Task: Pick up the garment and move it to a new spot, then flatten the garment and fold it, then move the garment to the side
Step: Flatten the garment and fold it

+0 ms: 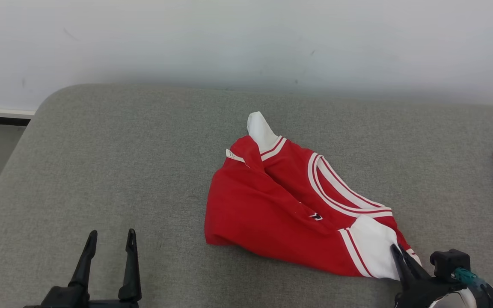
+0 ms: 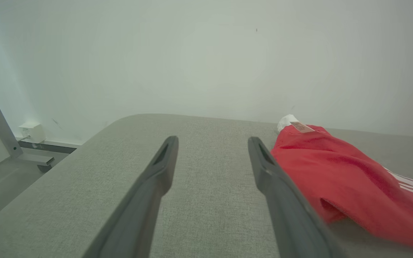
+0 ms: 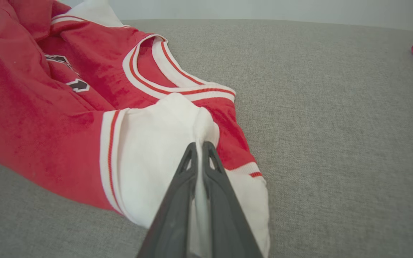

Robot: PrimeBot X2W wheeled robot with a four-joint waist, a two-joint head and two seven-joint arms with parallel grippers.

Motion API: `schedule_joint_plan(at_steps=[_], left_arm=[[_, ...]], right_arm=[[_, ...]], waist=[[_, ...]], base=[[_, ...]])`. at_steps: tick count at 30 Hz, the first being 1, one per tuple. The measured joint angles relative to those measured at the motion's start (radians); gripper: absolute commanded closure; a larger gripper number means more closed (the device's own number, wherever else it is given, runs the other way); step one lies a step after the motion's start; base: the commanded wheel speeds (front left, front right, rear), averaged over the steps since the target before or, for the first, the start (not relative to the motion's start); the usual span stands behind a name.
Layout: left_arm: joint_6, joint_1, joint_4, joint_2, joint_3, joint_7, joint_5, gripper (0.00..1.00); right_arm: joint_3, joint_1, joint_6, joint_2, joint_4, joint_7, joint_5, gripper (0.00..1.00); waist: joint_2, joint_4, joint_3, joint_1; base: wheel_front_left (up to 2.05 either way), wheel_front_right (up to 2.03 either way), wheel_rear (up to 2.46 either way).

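Right fingers [image 3: 188, 168] pinch only the shirt's [image 1: 272, 205] white sleeve [image 3: 149, 150] near the cushion's [image 1: 144, 149] front edge; thin cloth may slip when lifted. Left fingers [image 1: 132, 261] stand wide, empty.

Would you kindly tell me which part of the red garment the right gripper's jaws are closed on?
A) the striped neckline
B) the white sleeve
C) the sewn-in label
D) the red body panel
B: in the right wrist view, the right gripper has its jaws pinched together on a raised fold of the white sleeve of the red garment.
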Motion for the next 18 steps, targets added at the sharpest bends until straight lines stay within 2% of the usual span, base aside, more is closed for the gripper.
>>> schedule_joint_plan(at_steps=[4, 7, 16, 17, 18], left_arm=[[-0.002, 0.001, 0.0, -0.007, 0.021, 0.0, 0.013, 0.0], [-0.01, 0.001, 0.0, -0.016, 0.023, 0.0, 0.023, 0.0], [-0.037, -0.007, 0.018, -0.038, 0.045, 0.0, 0.032, 0.0], [-0.043, -0.008, 0.02, -0.04, 0.048, 0.0, 0.033, 0.0], [-0.044, -0.008, 0.021, -0.042, 0.05, 0.0, 0.034, 0.0]], right_arm=[[0.012, -0.028, 0.0, -0.01, 0.016, -0.071, 0.007, 1.0], [0.024, -0.031, 0.0, -0.027, -0.023, -0.105, 0.0, 1.0], [0.149, 0.119, 0.0, -0.111, -0.271, -0.118, -0.075, 1.0], [0.164, 0.14, 0.0, -0.12, -0.279, -0.118, -0.084, 0.78], [0.169, 0.162, 0.0, -0.123, -0.28, -0.117, -0.088, 0.11]], waist=[[0.0, -0.011, 0.003, 0.0], [0.0, -0.026, 0.005, 0.0], [0.0, -0.064, 0.014, 0.0], [0.0, -0.067, 0.015, 0.0], [0.0, -0.071, 0.015, 0.0]], base=[[0.0, 0.0, 0.0], [0.0, 0.0, 0.0], [0.0, 0.0, 0.0], [0.0, 0.0, 0.0], [0.0, 0.0, 0.0]])
